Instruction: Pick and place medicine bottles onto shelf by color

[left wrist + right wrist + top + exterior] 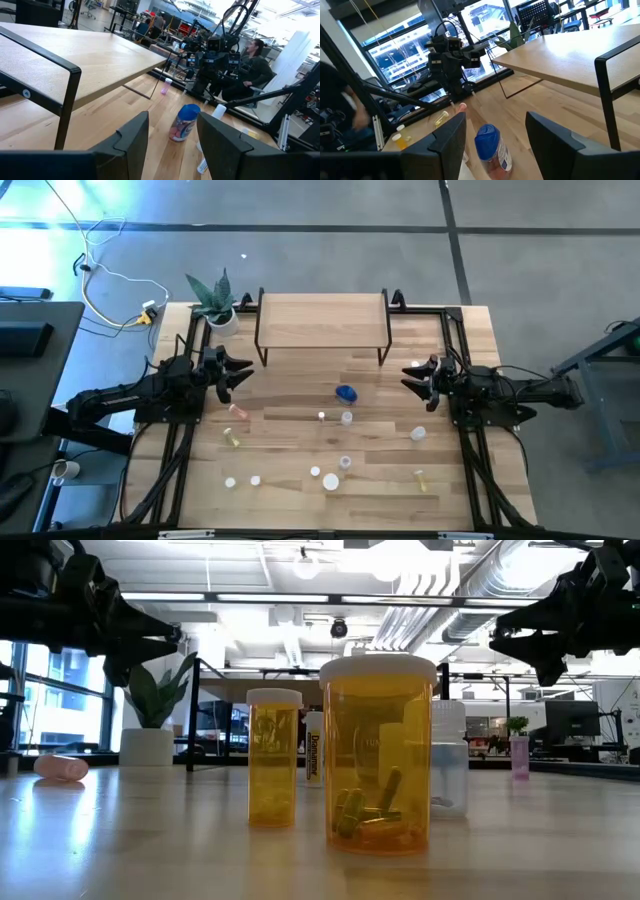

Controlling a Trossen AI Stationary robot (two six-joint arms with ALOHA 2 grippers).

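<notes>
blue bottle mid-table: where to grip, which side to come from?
Blue bottle stands upright, apart from the others. Come in level from the side and pinch across its round body mid-length, jaws square to its long axis. Both open grippers, left and right, hover above the table, the right one nearer.

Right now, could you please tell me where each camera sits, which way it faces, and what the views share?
High view: overhead, straight down; shelf, left gripper, right gripper, both open and empty.
Low view: tabletop level, facing an orange pill bottle; arms come in above.
Left wrist view: looks past its own fingers at the blue bottle and the right arm beyond.
Right wrist view: looks past its own fingers at the same blue bottle and the left arm.
Shared: blue bottle and shelf in both wrist views and overhead.
</notes>
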